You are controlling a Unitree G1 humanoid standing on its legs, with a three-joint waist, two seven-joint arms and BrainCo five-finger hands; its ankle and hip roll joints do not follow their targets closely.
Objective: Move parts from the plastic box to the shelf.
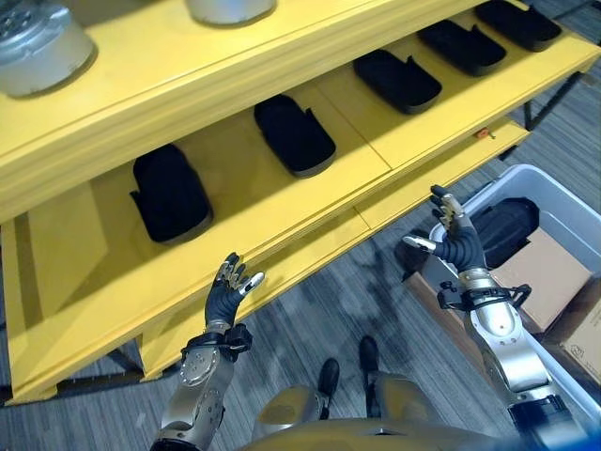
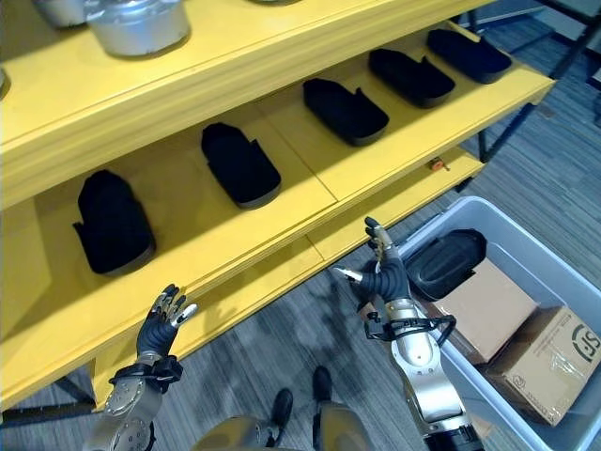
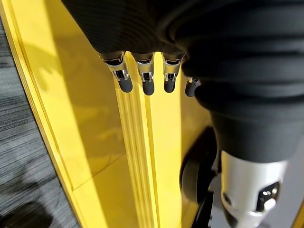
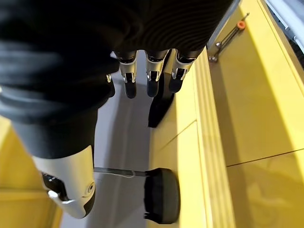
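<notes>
While both hands hang empty: state below.
My left hand (image 1: 228, 289): fingers loosely spread, by the shelf (image 1: 282, 246) front edge.
My right hand (image 1: 454, 237): spread wide, over the plastic box (image 1: 574, 214) rim.

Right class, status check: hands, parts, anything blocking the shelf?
Left hand open, empty, at the shelf edge. Right hand open, empty, beside the plastic box. One black part in the box, five shelved. No obstruction seen.
</notes>
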